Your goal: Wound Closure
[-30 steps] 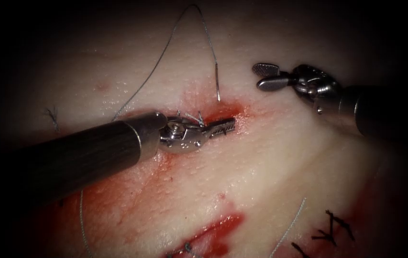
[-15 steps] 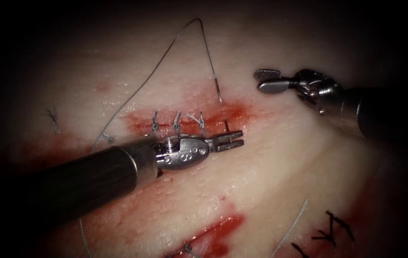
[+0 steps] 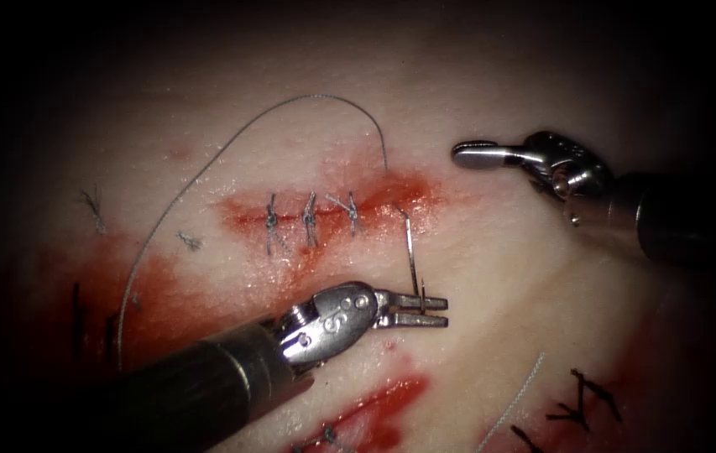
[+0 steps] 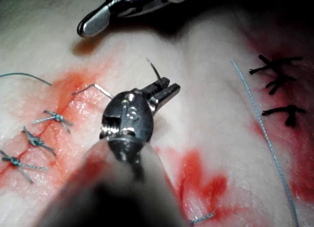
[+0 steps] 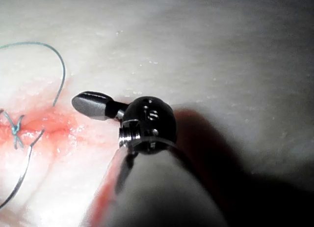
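L hand [image 3: 421, 307] pulled needle [image 3: 410, 252] out (tail half hidden in cut [image 3: 324, 211]), R hand [image 3: 477, 152] empty

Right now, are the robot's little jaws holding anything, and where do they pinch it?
The left tool pinches the curved needle near its pointed tip; its other end sits in the cut. The right tool holds nothing.

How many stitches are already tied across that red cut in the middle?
3, side by side along the cut: left stitch, middle stitch, right stitch. The needle, held by the left tool, passes through the tissue just right of them.
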You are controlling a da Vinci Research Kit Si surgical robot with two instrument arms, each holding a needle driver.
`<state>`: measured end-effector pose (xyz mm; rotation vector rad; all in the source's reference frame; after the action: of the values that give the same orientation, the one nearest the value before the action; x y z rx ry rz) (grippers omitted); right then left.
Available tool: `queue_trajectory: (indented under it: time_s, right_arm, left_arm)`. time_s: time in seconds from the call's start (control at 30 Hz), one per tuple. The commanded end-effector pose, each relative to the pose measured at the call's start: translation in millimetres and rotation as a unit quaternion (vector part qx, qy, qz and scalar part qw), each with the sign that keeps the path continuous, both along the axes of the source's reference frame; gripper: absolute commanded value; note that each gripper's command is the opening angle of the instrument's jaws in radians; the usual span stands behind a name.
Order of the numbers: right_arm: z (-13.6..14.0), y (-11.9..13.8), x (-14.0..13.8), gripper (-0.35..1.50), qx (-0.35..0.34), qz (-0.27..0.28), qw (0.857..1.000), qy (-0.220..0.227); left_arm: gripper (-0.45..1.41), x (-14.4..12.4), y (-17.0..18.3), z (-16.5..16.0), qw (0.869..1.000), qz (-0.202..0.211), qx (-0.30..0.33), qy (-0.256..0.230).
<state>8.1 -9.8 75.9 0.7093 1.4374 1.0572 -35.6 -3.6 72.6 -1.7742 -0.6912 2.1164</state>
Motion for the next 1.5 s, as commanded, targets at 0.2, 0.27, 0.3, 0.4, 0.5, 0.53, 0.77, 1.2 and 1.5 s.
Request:
queue_trajectory:
  time_s: [0.2, 0.27, 0.3, 0.4, 0.5, 0.53, 0.77, 1.2, 1.5]
  right_arm:
    - [-0.5, -0.6, 1.3, 0.32, 0.094, -0.025, 0.994, 0.043]
    - [-1.0, -0.7, 1.7, 0.81, 0.125, -0.027, 0.991, 0.051]
    - [-1.2, -0.7, 1.9, 0.98, 0.137, -0.025, 0.989, 0.052]
    - [-1.8, -0.6, 2.5, 1.15, 0.151, -0.031, 0.986, 0.061]
    - [-2.7, -0.8, 3.2, 1.28, 0.16, -0.044, 0.984, 0.07]
    - [-2.9, -0.8, 3.4, 1.3, 0.164, -0.047, 0.983, 0.074]
    - [-4.5, -0.6, 3.6, 1.35, 0.183, -0.047, 0.978, 0.083]
    - [-6.8, -1.1, 4.6, 1.36, 0.203, -0.071, 0.971, 0.101]
    - [-7.0, -1.1, 5.9, 1.3, 0.209, -0.067, 0.971, 0.091]
  left_arm:
    - [-0.43, -0.5, 0.8, -2.9, 0.997, 0.006, -0.077, -0.016]
    - [-0.42, -0.4, 1.7, -3.7, 0.991, -0.01, -0.135, -0.006]
    - [-0.42, -0.3, 2.4, -4.2, 0.983, -0.02, -0.181, 0.005]
    - [-0.37, -0.1, 3.9, -5.2, 0.962, -0.04, -0.266, 0.036]
    - [-0.42, 0.2, 5.8, -6.2, 0.94, -0.064, -0.33, 0.058]
    - [-0.45, 0.4, 6.1, -6.5, 0.933, -0.073, -0.347, 0.057]
    - [-0.38, 0.2, 5.9, -6.8, 0.896, -0.062, -0.431, 0.086]
    - [-0.28, -1.1, 4.3, -1.2, 0.848, -0.038, -0.503, 0.163]
    - [-0.3, -1.8, 4.0, -0.8, 0.844, -0.029, -0.509, 0.164]
